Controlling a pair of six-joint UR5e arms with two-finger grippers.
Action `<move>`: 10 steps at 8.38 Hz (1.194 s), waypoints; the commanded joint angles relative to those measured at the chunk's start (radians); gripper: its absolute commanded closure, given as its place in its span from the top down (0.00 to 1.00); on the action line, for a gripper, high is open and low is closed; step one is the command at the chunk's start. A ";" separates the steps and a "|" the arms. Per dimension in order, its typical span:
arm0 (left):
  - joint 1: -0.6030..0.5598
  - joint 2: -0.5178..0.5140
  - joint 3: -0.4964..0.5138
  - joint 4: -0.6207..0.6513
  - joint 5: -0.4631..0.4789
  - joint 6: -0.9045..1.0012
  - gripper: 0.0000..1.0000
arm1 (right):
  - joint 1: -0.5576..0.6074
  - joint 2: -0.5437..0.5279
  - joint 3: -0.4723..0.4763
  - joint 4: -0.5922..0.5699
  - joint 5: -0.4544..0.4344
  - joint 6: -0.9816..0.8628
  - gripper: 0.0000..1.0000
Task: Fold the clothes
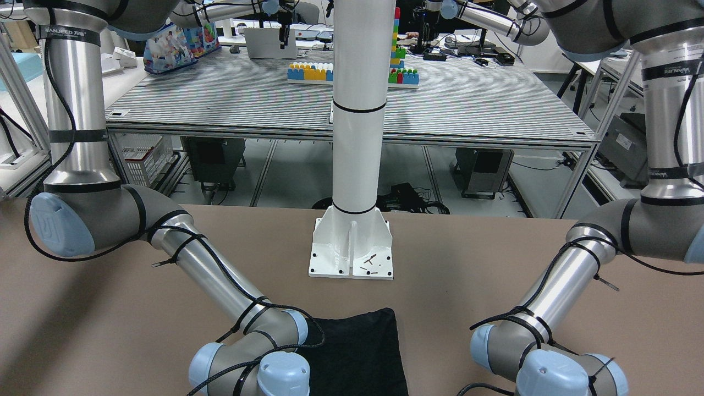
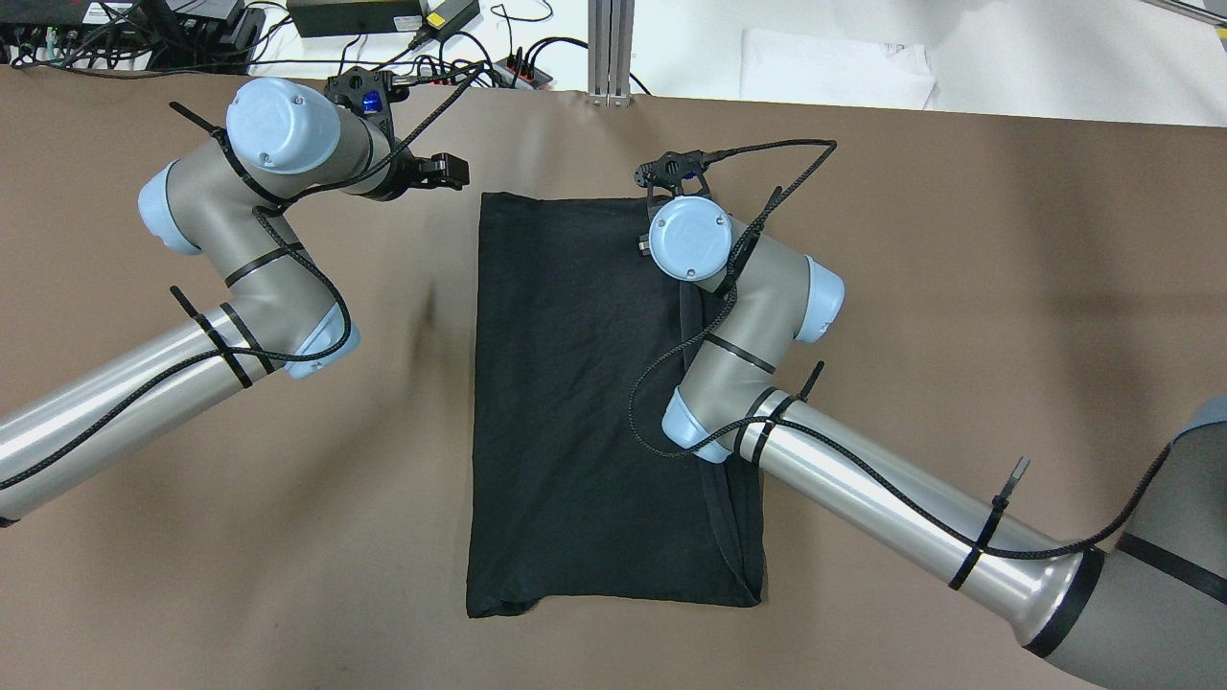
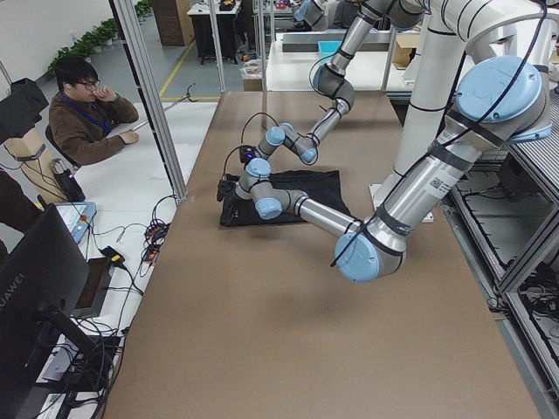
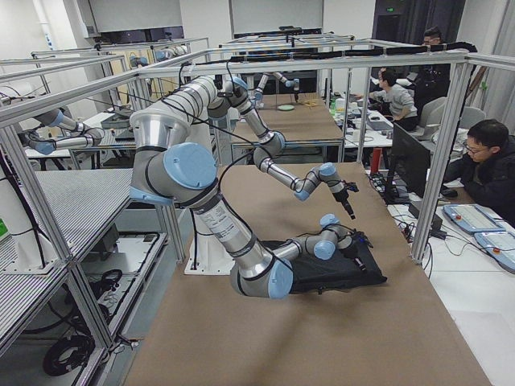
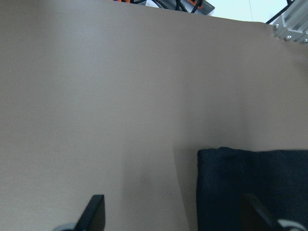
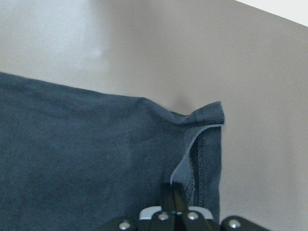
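The black garment (image 2: 575, 402) lies flat on the desk (image 2: 959, 287). The right tool (image 6: 174, 197) is clamped on its far right hem; the left tool (image 2: 451, 171) hangs spread beside the far left corner, holding nothing. Judgement: corner-grasp stage; left must seize its corner before lifting

The left arm (image 2: 115, 393) comes in low with its elbber bent back, and the left gripper (image 2: 449, 171) points toward the robot's right, its 2 fingers (image 5: 95, 211) spread wide apart. The right arm (image 2: 863, 489) stretches forward with its wrist folded over. The right gripper (image 6: 174, 191) points down, its 2 fingers pinched together on the black garment (image 6: 86, 159).
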 commanded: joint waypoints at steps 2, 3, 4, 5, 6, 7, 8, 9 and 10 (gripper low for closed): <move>0.009 -0.014 0.002 0.008 0.023 -0.001 1.00 | 0.038 -0.126 0.105 0.012 0.045 -0.059 0.00; 0.011 -0.030 0.023 0.005 0.023 -0.001 1.00 | 0.056 -0.141 0.124 0.017 0.071 -0.095 0.00; 0.012 -0.033 0.034 0.000 0.024 -0.014 1.00 | 0.069 -0.142 0.130 0.017 0.107 -0.097 0.00; 0.017 -0.038 0.034 0.000 0.030 -0.019 1.00 | 0.069 -0.152 0.132 0.021 0.111 -0.097 0.00; 0.021 -0.041 0.034 0.000 0.044 -0.021 1.00 | 0.069 -0.154 0.132 0.032 0.111 -0.097 0.29; 0.021 -0.041 0.034 0.000 0.044 -0.021 1.00 | 0.070 -0.154 0.133 0.032 0.114 -0.095 0.94; 0.021 -0.041 0.034 0.000 0.044 -0.021 1.00 | 0.070 -0.152 0.156 0.025 0.144 -0.090 0.95; 0.021 -0.042 0.034 0.000 0.044 -0.021 1.00 | 0.069 -0.151 0.206 -0.038 0.180 -0.084 0.95; 0.021 -0.041 0.036 0.000 0.044 -0.021 1.00 | 0.067 -0.166 0.266 -0.107 0.181 -0.083 0.95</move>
